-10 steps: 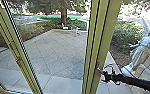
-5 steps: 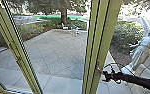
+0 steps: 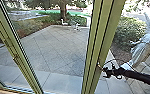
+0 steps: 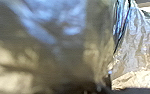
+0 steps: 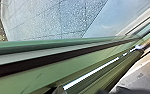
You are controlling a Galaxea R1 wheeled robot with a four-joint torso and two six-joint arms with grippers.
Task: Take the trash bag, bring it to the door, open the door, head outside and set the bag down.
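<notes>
Reaching in from the right of the head view, my right gripper [image 3: 106, 71] is at the metal fitting [image 3: 99, 65] on a green door upright [image 3: 104, 32]. Whether it grips the fitting I cannot tell. Long green framing [image 5: 48, 72] runs close across the right wrist view. Shiny, crumpled plastic of the trash bag [image 4: 63, 47] lies very near the left wrist camera, dark with bluish and tan reflections. How my left gripper holds it is hidden.
Another green upright [image 3: 14, 50] with a latch stands at the left. Beyond the doors lies a paved yard [image 3: 56, 50] with small white figures [image 3: 76, 26], a tree [image 3: 63, 10] and bushes [image 3: 128, 32]. A white winged statue [image 3: 143, 47] stands at the right.
The whole head view has shifted slightly, so the head camera has moved. My right gripper remains beside the fitting on the green upright.
</notes>
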